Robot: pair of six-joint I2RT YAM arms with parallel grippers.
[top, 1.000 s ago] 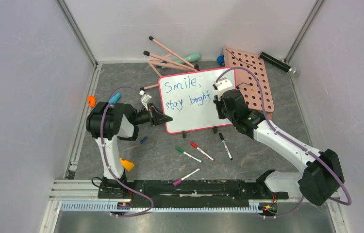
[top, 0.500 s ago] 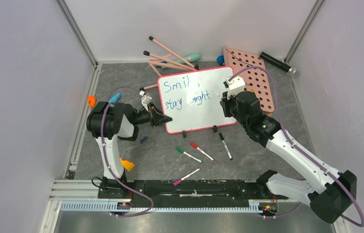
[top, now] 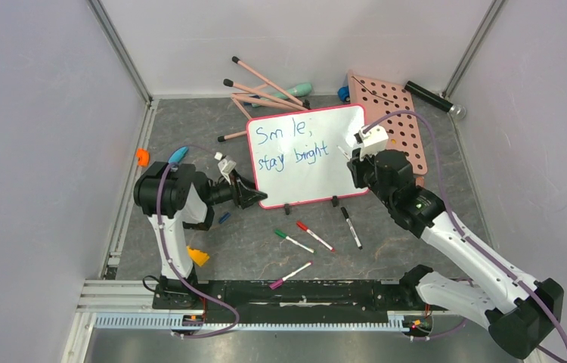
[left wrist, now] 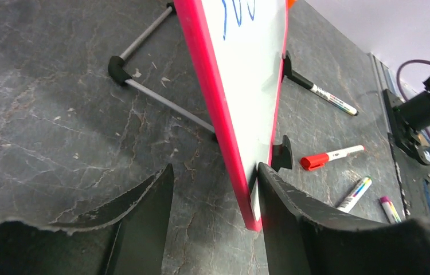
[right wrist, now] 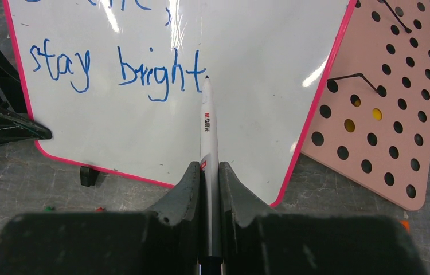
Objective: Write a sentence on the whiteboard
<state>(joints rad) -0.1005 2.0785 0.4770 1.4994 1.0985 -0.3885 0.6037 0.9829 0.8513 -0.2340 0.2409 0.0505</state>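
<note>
The whiteboard (top: 318, 178) stands tilted on two black feet at the table's middle. The sentence (top: 289, 148) in blue reads "Smile, stay bright" in two lines. My left gripper (top: 254, 198) is open around the board's lower left corner. In the left wrist view the pink rim (left wrist: 215, 103) lies between the jaws, close against the right finger (left wrist: 293, 212). My right gripper (right wrist: 210, 169) is shut on a grey marker (right wrist: 208, 129). The marker's tip points at the whiteboard (right wrist: 258, 51) just right of "bright" in the sentence (right wrist: 144, 74).
Loose markers lie in front of the board: green (top: 292, 241), red (top: 315, 236), black (top: 351, 228), pink (top: 290, 274). A pink pegboard (top: 398, 128) lies right of the board. Pink sticks (top: 265, 91) and a black flashlight (top: 435, 99) lie behind it.
My left gripper has opened and let go of the board's lower left corner. My right arm has risen with the marker.
</note>
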